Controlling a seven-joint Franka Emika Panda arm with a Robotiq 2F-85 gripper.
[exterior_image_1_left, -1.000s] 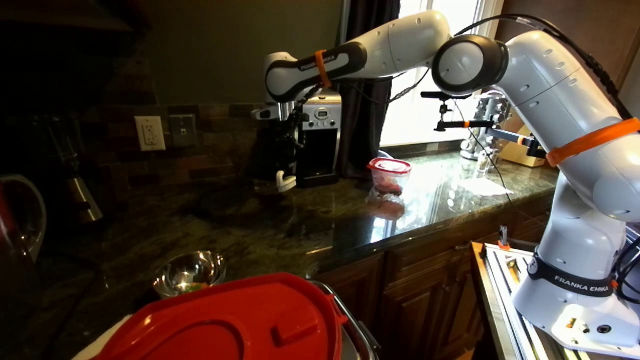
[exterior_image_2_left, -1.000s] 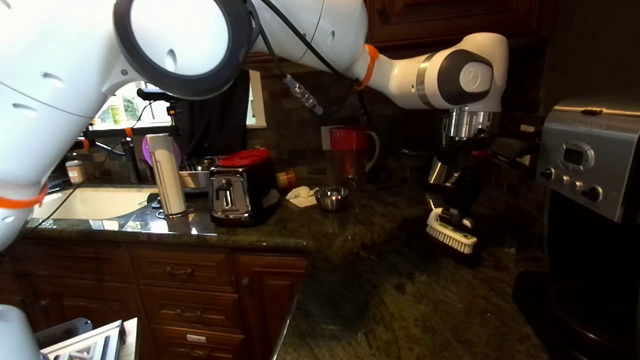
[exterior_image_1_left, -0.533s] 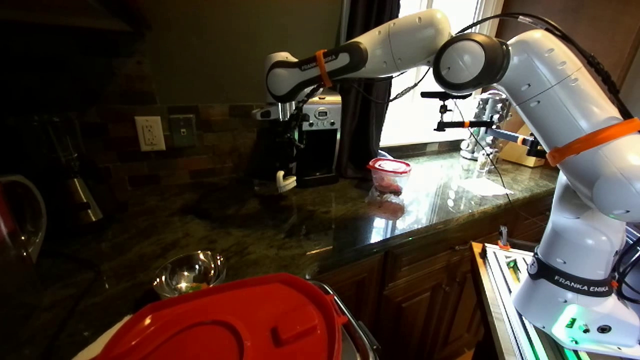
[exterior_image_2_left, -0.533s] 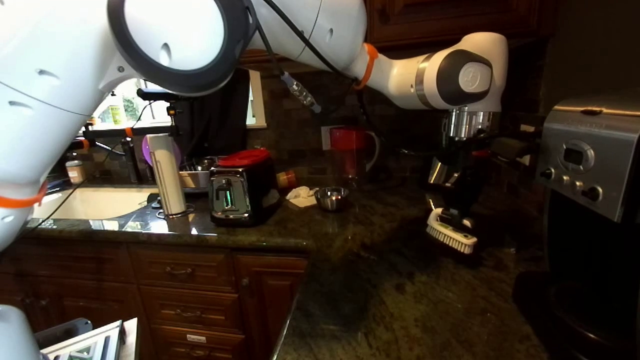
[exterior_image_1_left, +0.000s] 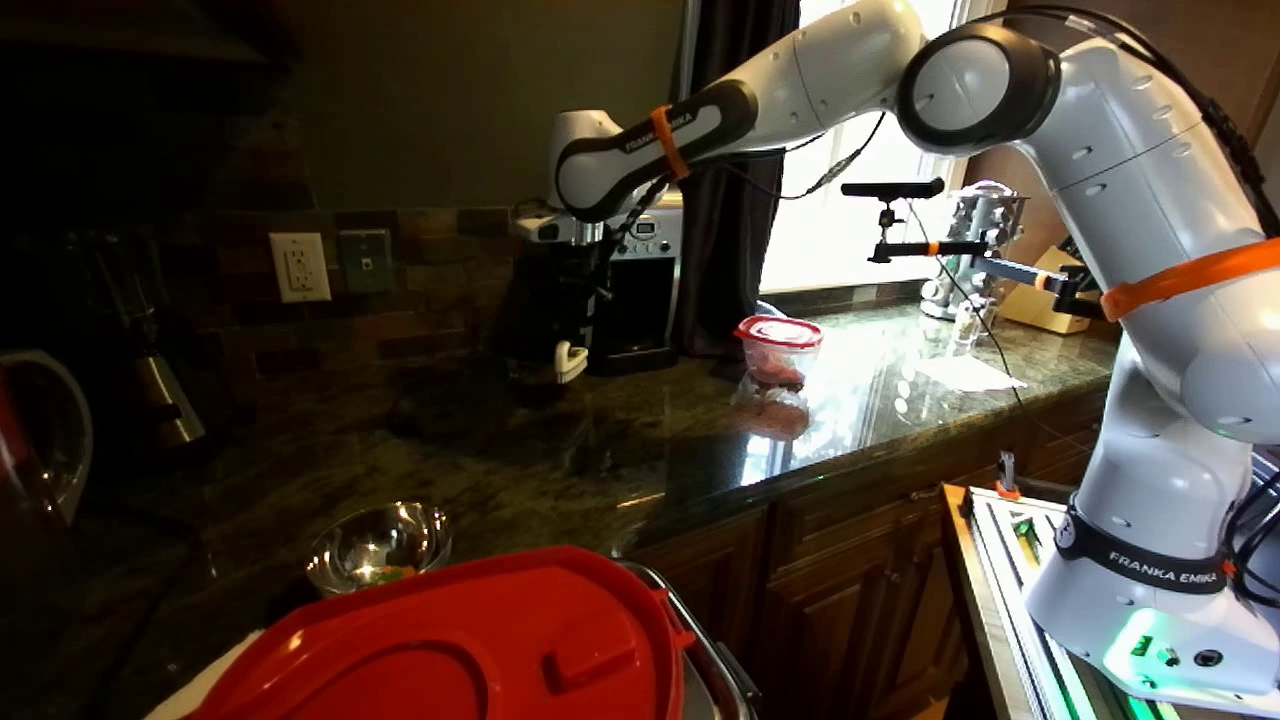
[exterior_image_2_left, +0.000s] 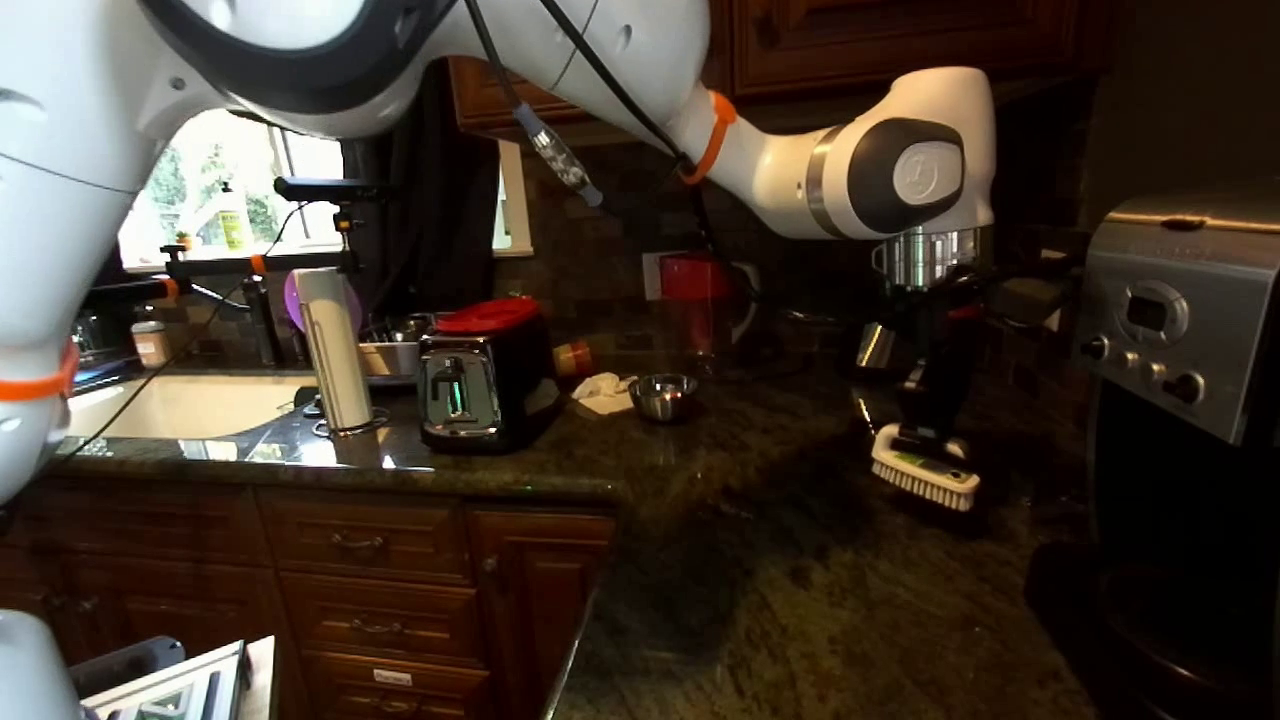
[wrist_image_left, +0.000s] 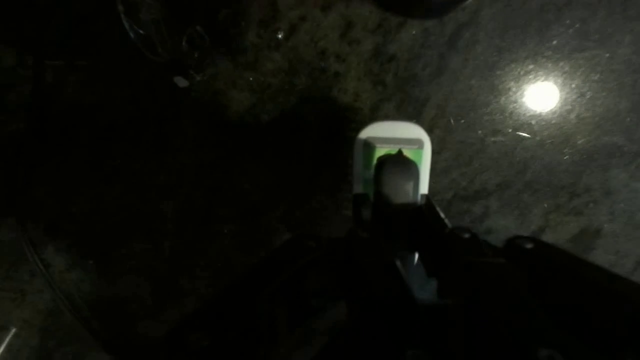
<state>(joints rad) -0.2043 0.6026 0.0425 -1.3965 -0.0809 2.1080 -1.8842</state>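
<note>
Over the dark counter (exterior_image_2_left: 820, 600), the gripper (exterior_image_2_left: 926, 438) clasps a white scrub brush (exterior_image_2_left: 920, 473); both have just shifted slightly toward the coffee maker (exterior_image_2_left: 1175, 310), suggesting the brush is being repositioned.

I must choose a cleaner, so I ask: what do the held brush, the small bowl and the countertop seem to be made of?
Brush: probably molded plastic, satin white, with smooth rounded edges; its bristles look pale, material unclear.
Small bowl: likely polished stainless steel, judging by its silvery, mirror-like highlights.
Countertop: perhaps polished granite, being dark, mottled and glossy; stone-look laminate remains possible.
</note>
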